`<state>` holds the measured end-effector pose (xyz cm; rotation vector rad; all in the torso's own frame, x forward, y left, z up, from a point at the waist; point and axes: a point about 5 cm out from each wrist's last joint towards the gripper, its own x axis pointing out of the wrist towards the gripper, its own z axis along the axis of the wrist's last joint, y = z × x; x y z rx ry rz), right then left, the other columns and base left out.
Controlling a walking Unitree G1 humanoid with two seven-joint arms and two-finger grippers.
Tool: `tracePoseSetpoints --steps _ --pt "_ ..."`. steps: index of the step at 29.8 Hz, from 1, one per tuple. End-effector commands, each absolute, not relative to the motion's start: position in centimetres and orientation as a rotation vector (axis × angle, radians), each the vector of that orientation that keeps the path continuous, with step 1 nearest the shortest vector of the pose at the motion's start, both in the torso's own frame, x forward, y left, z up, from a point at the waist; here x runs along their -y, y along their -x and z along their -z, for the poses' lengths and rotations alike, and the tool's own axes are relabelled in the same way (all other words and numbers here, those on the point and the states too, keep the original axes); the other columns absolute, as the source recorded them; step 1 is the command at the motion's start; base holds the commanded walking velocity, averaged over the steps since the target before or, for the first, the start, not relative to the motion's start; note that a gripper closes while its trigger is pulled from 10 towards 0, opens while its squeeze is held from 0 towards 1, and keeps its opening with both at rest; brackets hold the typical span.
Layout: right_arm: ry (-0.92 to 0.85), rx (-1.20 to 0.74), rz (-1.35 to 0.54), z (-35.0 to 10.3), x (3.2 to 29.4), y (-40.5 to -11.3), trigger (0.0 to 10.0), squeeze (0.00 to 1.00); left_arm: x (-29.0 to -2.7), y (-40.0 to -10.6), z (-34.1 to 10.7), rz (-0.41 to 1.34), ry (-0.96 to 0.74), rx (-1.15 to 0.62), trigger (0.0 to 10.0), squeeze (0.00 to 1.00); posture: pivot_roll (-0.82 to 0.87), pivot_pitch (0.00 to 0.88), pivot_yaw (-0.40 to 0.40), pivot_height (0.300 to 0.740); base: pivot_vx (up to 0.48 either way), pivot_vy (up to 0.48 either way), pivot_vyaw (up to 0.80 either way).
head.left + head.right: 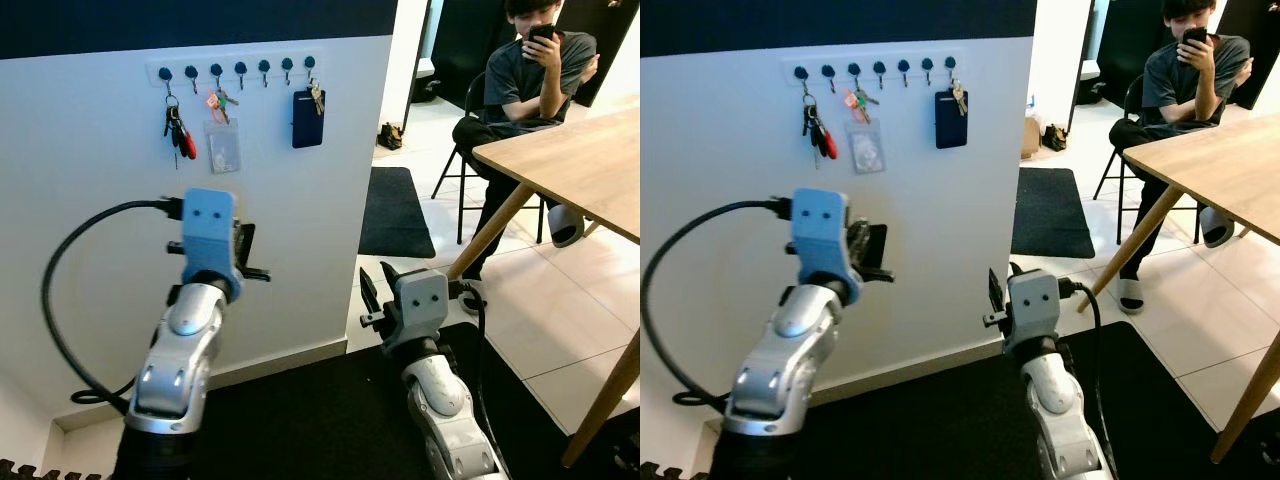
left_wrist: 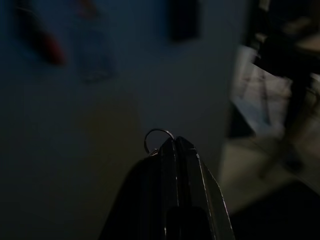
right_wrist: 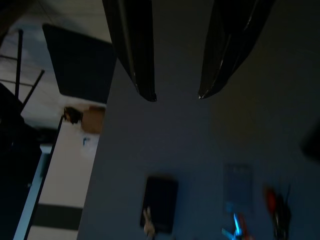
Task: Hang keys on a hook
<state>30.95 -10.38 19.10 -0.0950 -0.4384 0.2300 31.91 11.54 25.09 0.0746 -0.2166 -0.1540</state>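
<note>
A white rail of several dark hooks (image 1: 240, 68) is fixed high on the white wall. From it hang a black-and-red key bunch (image 1: 177, 130), orange and green keys with a clear badge (image 1: 221, 125), and a blue card holder with keys (image 1: 308, 118). My left gripper (image 1: 250, 255) is raised in front of the wall, below the rail. In the left wrist view the left gripper (image 2: 175, 141) is shut, with a thin metal key ring (image 2: 159, 134) sticking out at its tips. My right gripper (image 1: 378, 282) is lower and to the right, and its fingers (image 3: 142, 75) stand open with nothing between them.
A person (image 1: 530, 75) sits on a chair at the back right, holding a phone. A wooden table (image 1: 575, 165) with slanted legs stands on the right. A dark mat (image 1: 395, 210) lies in the doorway, and black matting (image 1: 300, 420) covers the floor by the wall.
</note>
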Motion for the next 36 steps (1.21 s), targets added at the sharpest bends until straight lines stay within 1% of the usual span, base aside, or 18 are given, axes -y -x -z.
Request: tracePoseSetpoints --steps 1,3,5,7,9,11,14,16,36 --pt "0.082 0.45 -0.225 -19.6 10.3 -30.8 10.0 0.0 -10.3 -31.6 -25.1 0.243 -0.054 0.211 10.0 0.0 0.09 0.187 0.054 0.74 0.0 0.0 0.0" --pt "0.079 0.458 -0.21 -19.8 10.5 -30.7 10.0 0.0 -9.5 -30.9 -25.7 0.354 -0.075 0.261 10.0 0.0 0.09 0.189 0.064 0.74 0.0 0.0 0.0" --pt "0.078 0.458 -0.208 -19.9 10.5 -30.7 10.0 0.0 -9.5 -30.8 -25.8 0.364 -0.082 0.268 10.0 0.0 0.09 0.189 0.064 0.74 0.0 0.0 0.0" --pt "0.077 0.458 -0.2 -19.9 10.6 -30.7 10.0 0.0 -9.6 -30.9 -26.1 0.346 -0.094 0.292 10.0 0.0 0.08 0.191 0.073 0.74 0.0 0.0 0.0" --pt "0.076 0.456 -0.19 -19.9 10.8 -30.6 10.0 0.0 -9.9 -31.4 -26.5 0.286 -0.097 0.304 10.0 0.0 0.08 0.19 0.078 0.74 0.0 0.0 0.0" --pt "0.076 0.456 -0.19 -19.9 10.8 -30.6 10.0 0.0 -9.9 -31.4 -26.5 0.286 -0.097 0.304 10.0 0.0 0.08 0.19 0.078 0.74 0.0 0.0 0.0" --pt "0.075 0.453 -0.185 -19.9 10.8 -30.5 10.0 0.0 -10.2 -32.0 -26.7 0.231 -0.122 0.311 10.0 0.0 0.08 0.192 0.082 0.74 0.0 0.0 0.0" --pt "0.075 0.453 -0.183 -19.9 10.8 -30.5 10.0 0.0 -10.2 -32.1 -26.7 0.223 -0.125 0.312 10.0 0.0 0.08 0.192 0.083 0.74 0.0 0.0 0.0" --pt "0.087 0.434 -0.179 -19.6 11.1 -30.4 10.0 0.0 -10.8 -32.3 -27.2 0.177 -0.11 0.338 10.0 0.0 0.07 0.199 0.071 0.74 0.352 0.0 0.0"
